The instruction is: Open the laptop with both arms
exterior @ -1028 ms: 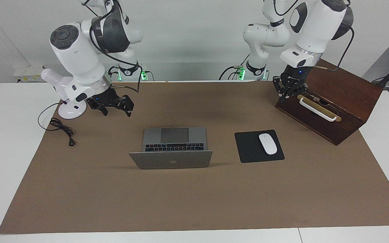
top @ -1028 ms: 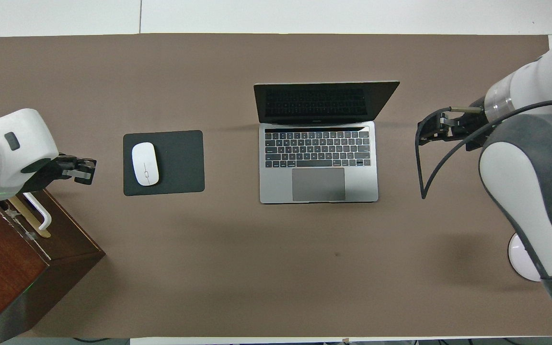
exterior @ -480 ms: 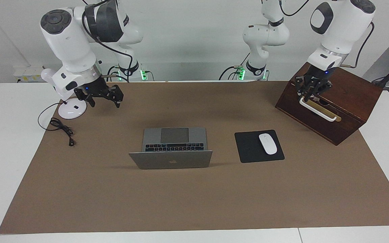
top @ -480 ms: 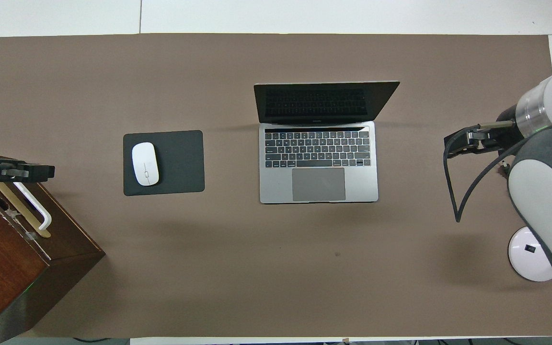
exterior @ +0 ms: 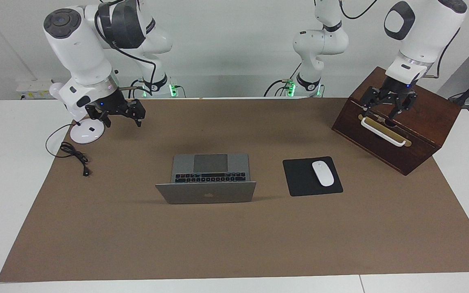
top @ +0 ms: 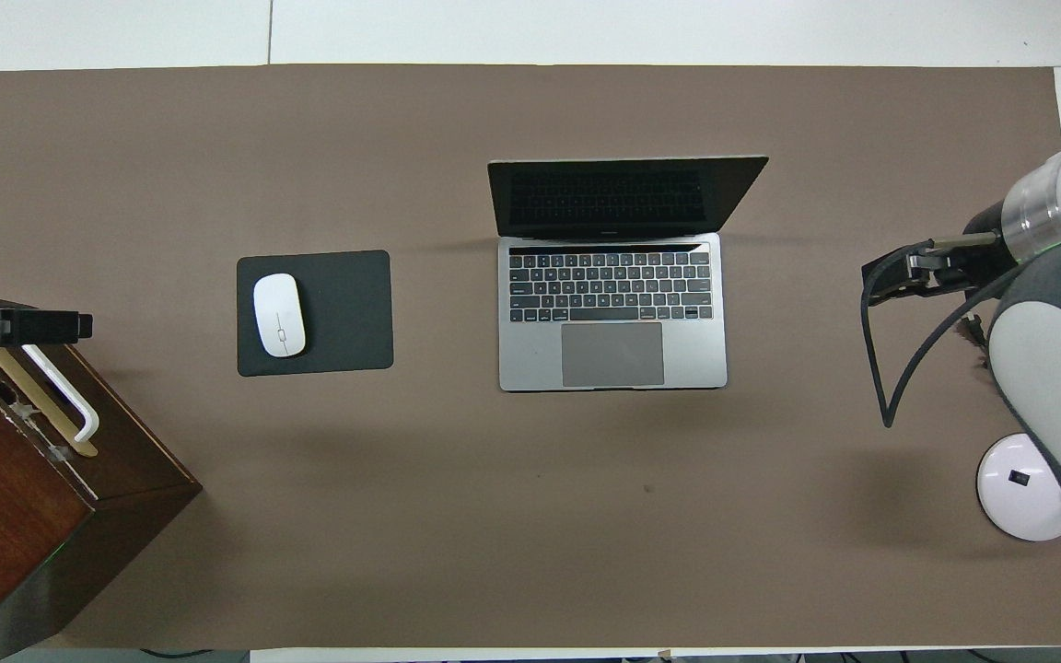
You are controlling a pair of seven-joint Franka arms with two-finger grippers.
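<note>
The laptop (exterior: pixel 206 179) sits open in the middle of the brown mat (exterior: pixel 234 236), its lid upright with the logo side turned away from the robots, keyboard and trackpad bare, and neither arm is touching it. The right gripper (exterior: pixel 119 114) hangs in the air over the mat's corner at the right arm's end of the table, just beside the white lamp base (exterior: pixel 86 132), with the laptop well apart from it toward the table's middle; its fingers are spread. The left gripper (exterior: pixel 390 106) hovers over the sloped top of the wooden box (exterior: pixel 417 122), close above the box's white handle (exterior: pixel 382 133), its fingers spread apart too. Between that gripper and the laptop lies the black mouse pad (exterior: pixel 301 179) with the white mouse (exterior: pixel 323 173) on it.
</note>
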